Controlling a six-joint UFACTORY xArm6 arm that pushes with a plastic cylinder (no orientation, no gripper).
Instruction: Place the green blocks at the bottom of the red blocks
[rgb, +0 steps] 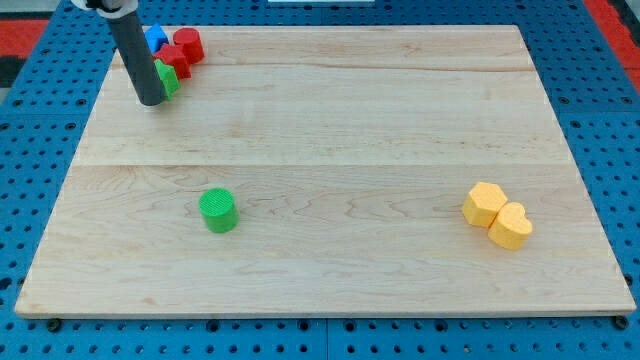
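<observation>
My tip (151, 101) rests at the view's top left, touching the left side of a green block (168, 80) that the rod partly hides. Just above that green block sit a red block (173, 59) and a red cylinder (188, 45), close together. A blue block (155, 39) lies to their left, partly behind the rod. A green cylinder (218, 210) stands alone lower down, left of the board's middle, far from my tip.
A yellow hexagonal block (485, 203) and a yellow heart-shaped block (511, 226) touch each other at the view's lower right. The wooden board (330, 110) lies on a blue perforated surface (30, 120).
</observation>
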